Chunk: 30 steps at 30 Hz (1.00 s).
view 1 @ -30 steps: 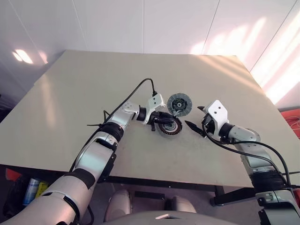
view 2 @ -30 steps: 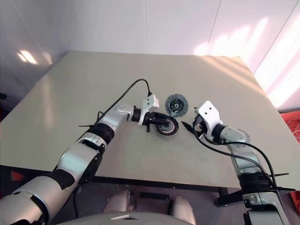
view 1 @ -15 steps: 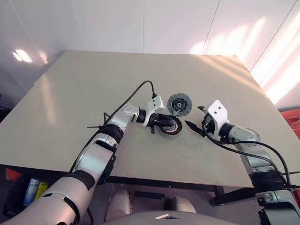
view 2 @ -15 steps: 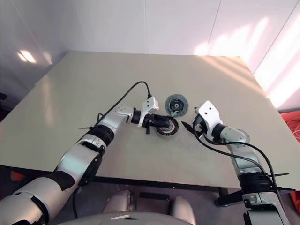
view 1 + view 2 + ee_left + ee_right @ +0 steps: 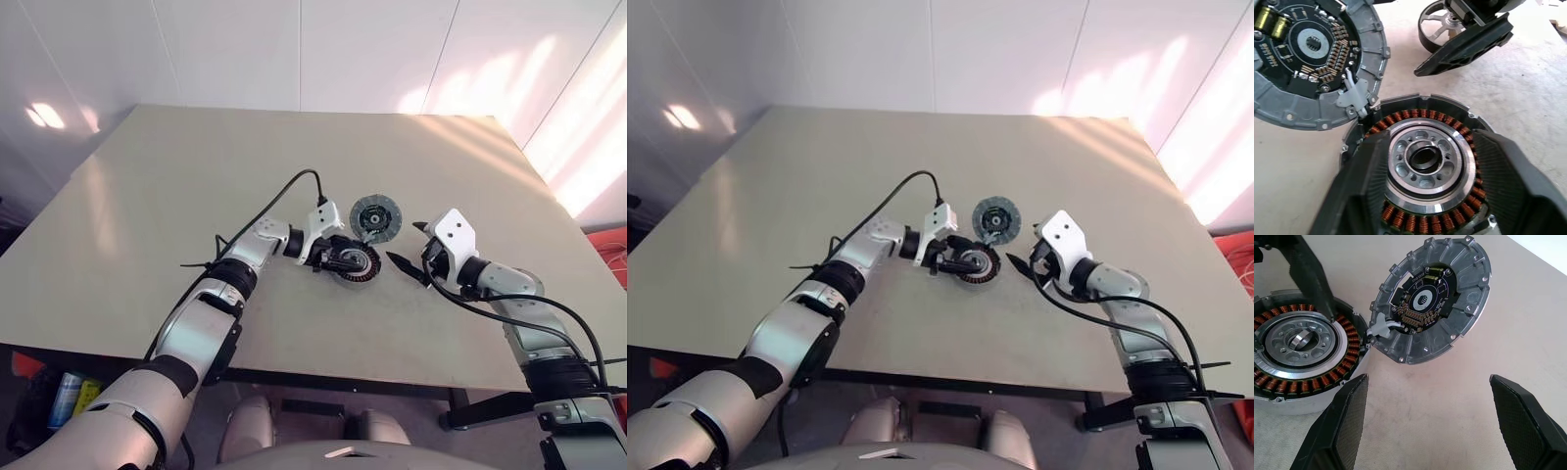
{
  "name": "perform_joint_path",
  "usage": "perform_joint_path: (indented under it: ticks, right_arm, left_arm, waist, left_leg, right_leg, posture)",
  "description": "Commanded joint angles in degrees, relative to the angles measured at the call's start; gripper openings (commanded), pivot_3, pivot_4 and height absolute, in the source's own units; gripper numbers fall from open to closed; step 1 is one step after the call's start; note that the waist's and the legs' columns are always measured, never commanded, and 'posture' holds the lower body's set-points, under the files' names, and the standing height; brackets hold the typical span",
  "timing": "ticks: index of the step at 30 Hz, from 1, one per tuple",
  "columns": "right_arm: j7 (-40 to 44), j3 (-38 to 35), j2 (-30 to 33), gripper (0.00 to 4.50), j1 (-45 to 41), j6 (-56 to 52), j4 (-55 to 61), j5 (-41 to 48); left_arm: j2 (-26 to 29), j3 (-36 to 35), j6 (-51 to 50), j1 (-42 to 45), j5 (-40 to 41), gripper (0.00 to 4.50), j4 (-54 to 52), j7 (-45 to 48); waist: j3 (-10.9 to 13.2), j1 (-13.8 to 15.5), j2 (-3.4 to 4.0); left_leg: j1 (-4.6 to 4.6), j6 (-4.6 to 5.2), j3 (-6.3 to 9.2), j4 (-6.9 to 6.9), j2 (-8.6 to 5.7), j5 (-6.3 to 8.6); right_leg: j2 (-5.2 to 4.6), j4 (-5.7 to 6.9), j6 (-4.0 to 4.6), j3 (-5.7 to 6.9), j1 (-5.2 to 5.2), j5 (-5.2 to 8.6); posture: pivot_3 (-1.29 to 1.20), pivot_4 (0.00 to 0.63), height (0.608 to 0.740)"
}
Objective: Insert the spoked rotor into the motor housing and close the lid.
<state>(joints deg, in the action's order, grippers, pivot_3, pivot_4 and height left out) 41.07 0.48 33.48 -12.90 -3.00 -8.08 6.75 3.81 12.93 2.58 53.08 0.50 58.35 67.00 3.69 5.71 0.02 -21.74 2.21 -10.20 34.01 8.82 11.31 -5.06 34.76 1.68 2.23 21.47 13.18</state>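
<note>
Left wrist view: rotor [image 5: 1436, 17] looks stiff, slick; pinch its rim. Left tool [image 5: 1430, 142] straddles housing [image 5: 1415, 113], spread; right tool [image 5: 1427, 382] wide, empty.

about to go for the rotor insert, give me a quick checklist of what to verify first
1. Motor housing open, copper windings showing, no rotor inside: ok.
2. Lid off the housing, lying inner face up right beside its rim: ok.
3. Right gripper open, nothing between its fingers: ok.
4. Spoked rotor in hand: not ok, it sits on the table just behind the right gripper; whether they touch, cannot tell.
5. Left gripper clear of the housing top: not ok, its open fingers straddle the housing.
</note>
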Motion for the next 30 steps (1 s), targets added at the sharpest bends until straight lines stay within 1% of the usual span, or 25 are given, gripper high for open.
perform_joint_path:
  ticks: [1, 4, 7, 12, 13, 14, 17, 18, 21, 25, 30]
  right_arm:
    - [-0.39, -1.43, 0.25, 4.50, -1.16, 1.05, 1.64, 0.25]
    - [-0.41, -1.45, 0.25, 4.50, -1.19, 1.04, 1.65, 0.26]
    - [-0.69, -1.59, 0.10, 4.50, -1.16, 1.22, 1.91, 0.30]
    - [-0.57, -2.01, -0.30, 4.50, -0.71, 0.08, 3.72, 1.78]
    - [-0.40, -2.06, -0.33, 4.10, -0.56, -0.23, 4.12, 2.14]
    - [0.35, -2.11, -0.06, 3.91, -0.01, -1.17, 5.32, 2.94]
    - [1.95, -2.37, 0.64, 2.96, 1.25, -3.38, 8.62, 4.79]
    - [2.36, -2.39, 0.88, 2.54, 1.38, -4.05, 9.46, 5.13]
    - [4.12, -2.02, 1.67, 1.50, 1.78, -6.00, 11.65, 6.08]
    - [7.31, -0.92, 1.99, 0.03, 2.61, -8.51, 13.85, 7.89]
    - [5.84, 1.87, 0.19, 0.03, 0.57, -7.29, 10.27, 4.04]
  left_arm:
    - [-0.06, -2.22, 1.37, 1.15, 1.06, 3.30, -1.20, -2.05]
    - [0.11, -3.73, 1.63, 1.48, 2.08, 3.30, -1.95, -3.03]
    - [0.63, -6.79, 0.37, 1.91, 4.51, 3.30, -4.00, -3.93]
    - [2.15, -12.09, -4.22, 1.15, 9.51, 3.30, -10.33, -6.11]
    - [2.50, -12.55, -4.97, 0.78, 9.98, 3.34, -11.41, -6.51]
    - [3.58, -13.42, -5.58, -0.33, 10.44, 3.34, -13.09, -7.41]
    - [6.08, -14.63, -8.05, -3.82, 11.58, 3.34, -18.07, -9.05]
    - [6.78, -14.82, -8.96, -5.38, 11.85, 3.34, -19.68, -9.43]
    - [8.39, -15.21, -11.18, -9.80, 12.66, 3.34, -24.12, -10.77]
    - [9.06, -15.58, -13.19, -13.89, 13.41, 3.34, -28.64, -12.90]
    - [8.87, -15.35, -15.66, -17.43, 14.34, 3.34, -34.71, -15.28]
  waist:
    - [0.00, 0.00, 0.00]
    - [0.00, -0.01, 0.00]
    - [0.01, -0.01, 0.00]
    - [0.01, -0.03, 0.01]
    - [0.02, -0.04, 0.02]
    - [0.02, -0.04, 0.02]
    - [0.02, -0.22, 0.03]
    - [0.02, -0.19, 0.03]
    - [0.04, -0.16, 0.06]
    - [0.06, 0.00, 0.03]
    - [0.06, -0.18, 0.03]
  left_leg:
    - [0.00, 0.00, 0.00, 0.00, 0.00, 0.00]
    - [0.00, 0.00, 0.00, 0.00, 0.00, 0.00]
    - [-0.01, 0.00, 0.00, 0.00, 0.00, 0.00]
    - [-0.02, 0.00, 0.00, -0.01, 0.01, 0.00]
    - [-0.02, 0.00, 0.00, -0.01, 0.01, 0.00]
    - [-0.02, 0.00, 0.00, -0.02, 0.01, 0.00]
    - [-0.01, 0.00, -0.01, -0.07, 0.02, 0.01]
    - [-0.01, 0.00, -0.01, -0.09, 0.03, 0.00]
    - [-0.03, 0.00, -0.01, -0.12, 0.02, 0.01]
    - [-0.05, -0.01, 0.00, -0.11, 0.01, 0.01]
    - [-0.02, -0.03, 0.00, -0.11, 0.01, 0.00]
  right_leg:
    - [0.00, 0.00, 0.00, 0.00, 0.00, 0.00]
    - [0.00, -0.01, 0.00, 0.00, 0.00, 0.00]
    - [0.00, -0.01, 0.00, 0.00, 0.01, 0.00]
    - [0.00, -0.01, 0.00, 0.01, 0.03, 0.00]
    - [0.00, -0.01, 0.00, 0.01, 0.02, 0.00]
    - [0.00, -0.01, 0.00, 0.01, 0.03, 0.00]
    - [0.01, -0.03, 0.01, 0.01, 0.04, 0.01]
    - [0.02, -0.04, 0.01, 0.01, 0.05, 0.01]
    - [0.02, -0.08, 0.01, 0.02, 0.05, 0.01]
    - [0.01, -0.09, 0.01, 0.02, 0.04, 0.01]
    - [0.01, -0.08, 0.00, 0.01, 0.04, 0.01]
  posture:
    - [0.00, 0.000, 0.740]
    - [0.00, 0.000, 0.740]
    - [0.00, 0.000, 0.740]
    - [0.00, 0.000, 0.740]
    - [0.00, 0.000, 0.740]
    - [0.00, 0.000, 0.740]
    - [0.00, 0.000, 0.740]
    - [0.00, 0.000, 0.740]
    - [0.00, 0.000, 0.740]
    - [0.00, 0.000, 0.740]
    - [0.00, 0.000, 0.740]
